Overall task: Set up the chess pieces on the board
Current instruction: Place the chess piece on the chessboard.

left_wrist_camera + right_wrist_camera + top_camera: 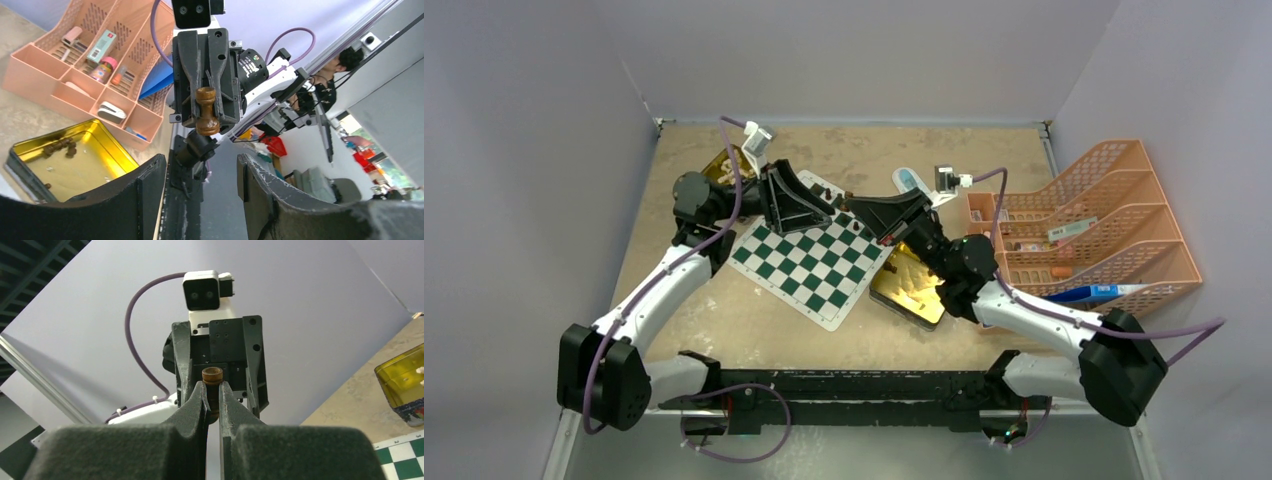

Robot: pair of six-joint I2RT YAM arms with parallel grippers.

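Note:
My right gripper [212,392] is shut on a dark brown chess piece [212,375], held in the air with its round base poking out past the fingertips. The same piece [206,111] shows in the left wrist view, clamped in the right gripper facing me. My left gripper [201,175] is open just short of it, nothing between its fingers [150,180]. From above, both grippers meet tip to tip, left [822,203] and right [856,206], over the far corner of the green-and-white board [809,262]. More dark pieces [60,146] lie in a gold tin [75,167].
One gold tin [729,165] sits beyond the board at the left, another [911,285] at its right edge under the right arm. An orange sorting tray [1084,220] with small items fills the right side. A white bottle [907,180] lies behind the grippers.

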